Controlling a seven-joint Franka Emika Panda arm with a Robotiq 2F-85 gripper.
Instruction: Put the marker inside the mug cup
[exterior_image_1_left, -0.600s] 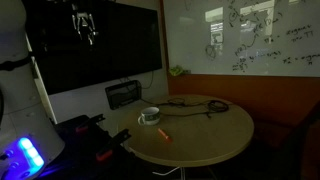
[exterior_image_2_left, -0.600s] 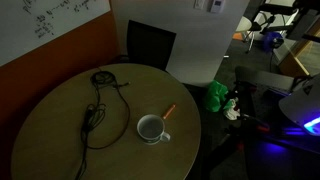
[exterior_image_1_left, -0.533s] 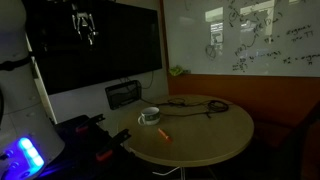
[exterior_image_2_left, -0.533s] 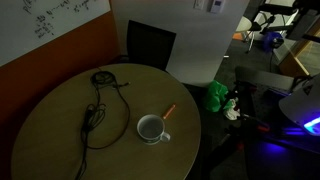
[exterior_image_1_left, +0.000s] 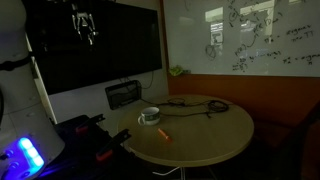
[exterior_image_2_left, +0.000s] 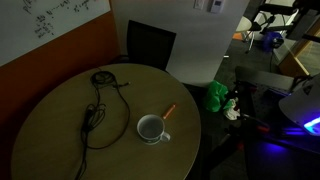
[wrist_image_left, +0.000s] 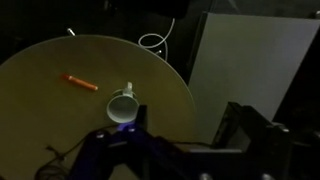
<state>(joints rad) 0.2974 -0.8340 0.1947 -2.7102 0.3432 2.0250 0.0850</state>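
Nothing has shifted since the frame a moment ago: arm, cup and pen all sit just where they were.

Starting at the left in an exterior view, the gripper (exterior_image_1_left: 88, 32) hangs high above the table (exterior_image_1_left: 215, 135), well away from everything. It's small and dark against the black screen, so I cannot tell how far the jaws are parted, and nothing seems to be held.

Moving right, the mug cup (exterior_image_1_left: 149, 115) stands upright near the table's edge. The marker (exterior_image_1_left: 162, 134) lies flat on the wood close beside it, not touching. Further right sprawls the black cable (exterior_image_1_left: 200, 105), well apart.

The wrist view shows the marker (wrist_image_left: 81, 83) left of the mug cup (wrist_image_left: 123, 106).

My read on that pen is that it's light, stiff and smooth, and likely to roll if nudged. Pinch it across the middle of the barrel. The cup looks light too, and a bump could slide it.

Hard to make out:
- The room is dim, so I can't tell which end is the cap.
- Murky blue-lit shapes fill the bottom of the wrist view.
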